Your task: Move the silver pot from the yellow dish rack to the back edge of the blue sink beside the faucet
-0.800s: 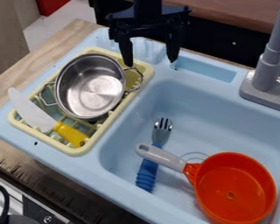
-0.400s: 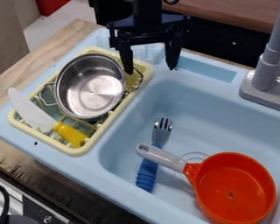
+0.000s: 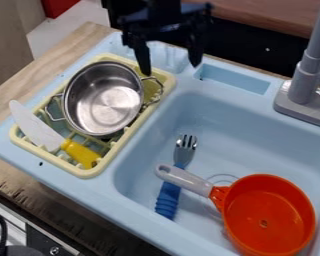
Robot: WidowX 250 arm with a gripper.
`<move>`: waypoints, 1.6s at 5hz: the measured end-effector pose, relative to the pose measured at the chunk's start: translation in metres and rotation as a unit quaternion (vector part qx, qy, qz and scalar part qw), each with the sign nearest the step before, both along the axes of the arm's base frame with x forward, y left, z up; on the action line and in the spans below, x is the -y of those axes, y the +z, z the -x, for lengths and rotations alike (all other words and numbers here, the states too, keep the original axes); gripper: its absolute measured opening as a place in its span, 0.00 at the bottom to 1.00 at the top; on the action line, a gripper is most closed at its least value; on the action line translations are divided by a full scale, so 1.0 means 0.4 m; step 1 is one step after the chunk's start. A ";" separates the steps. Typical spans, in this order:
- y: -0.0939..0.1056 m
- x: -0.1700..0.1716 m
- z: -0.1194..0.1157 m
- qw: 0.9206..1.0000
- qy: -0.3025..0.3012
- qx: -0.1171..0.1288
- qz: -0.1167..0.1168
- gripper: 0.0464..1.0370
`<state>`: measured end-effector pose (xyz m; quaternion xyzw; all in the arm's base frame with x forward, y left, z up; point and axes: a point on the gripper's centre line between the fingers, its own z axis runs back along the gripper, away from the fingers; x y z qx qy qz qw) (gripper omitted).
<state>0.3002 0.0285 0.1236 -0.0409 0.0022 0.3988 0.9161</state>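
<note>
Toy sink unit set in a wooden bench [image 3: 52,55], with clock positions read about the centre of the view. The black gripper [image 3: 171,69] hangs at 12 o'clock over the rear rim, its jaws apart and nothing between them; the nearest thing is the metal pot [image 3: 106,102]. The pot, at 10 o'clock, sits mouth up in the yellow rack [image 3: 138,131], whose ribs presumably bear its base; its wire handles point towards 3 and 8 o'clock. The knife [image 3: 39,129], at 9 o'clock, lies slantwise with its blade over the rack's rim and its yellow handle inside, probably because the pot takes up most of the room. In the basin [image 3: 233,132], the orange pan [image 3: 266,212] rests between 4 and 5 o'clock; its grey handle crosses the blue-handled fork [image 3: 168,197], near 6 o'clock, and may help pin it.
</note>
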 end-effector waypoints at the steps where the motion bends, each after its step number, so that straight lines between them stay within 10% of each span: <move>1: 0.014 -0.057 -0.005 0.992 0.130 0.005 0.000 0.96; 2: 0.001 -0.114 -0.013 0.966 0.255 0.040 -0.011 0.96; 4: -0.018 -0.173 -0.001 0.882 0.467 0.041 0.047 0.96; 5: -0.017 -0.183 -0.001 0.862 0.503 0.033 0.053 0.96; 8: -0.090 -0.192 0.010 0.857 0.514 0.041 0.028 0.91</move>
